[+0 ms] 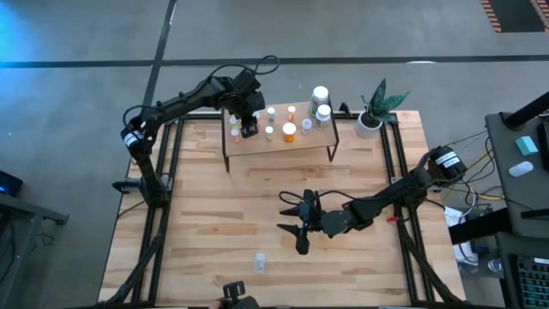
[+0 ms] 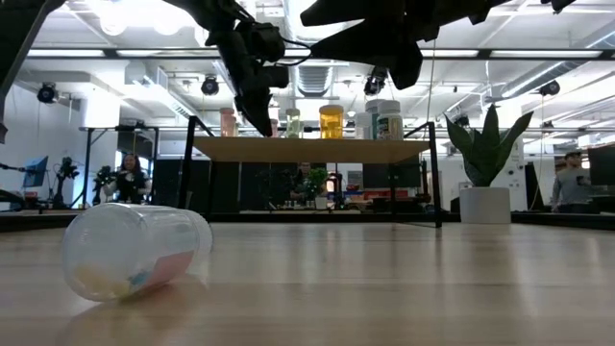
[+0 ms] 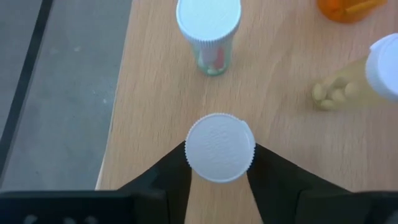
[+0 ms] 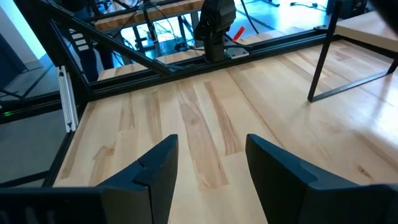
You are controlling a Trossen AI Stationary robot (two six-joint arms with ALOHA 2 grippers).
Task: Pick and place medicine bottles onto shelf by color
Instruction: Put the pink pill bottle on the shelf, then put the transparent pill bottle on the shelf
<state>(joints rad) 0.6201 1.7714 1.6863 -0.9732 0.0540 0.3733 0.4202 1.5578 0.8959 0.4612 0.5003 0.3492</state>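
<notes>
Left claw [image 3: 219, 163] around one bottle [image 3: 220, 147]

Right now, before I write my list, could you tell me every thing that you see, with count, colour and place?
table: one, light wood planks, under everything.
shelf: one, light wood on black legs, at the table's far side.
medicine bottles: at least eight, orange, yellow or clear, mostly white-capped, standing on the shelf.
fallen bottle: one, clear, lying on the table near its front edge.
plant: one, green in a white pot, right of the shelf.
people: at least three, far in the room behind.
left gripper: dark, at a white-capped bottle on the shelf's left end.
right gripper: dark, open and empty, over the table's middle.
</notes>
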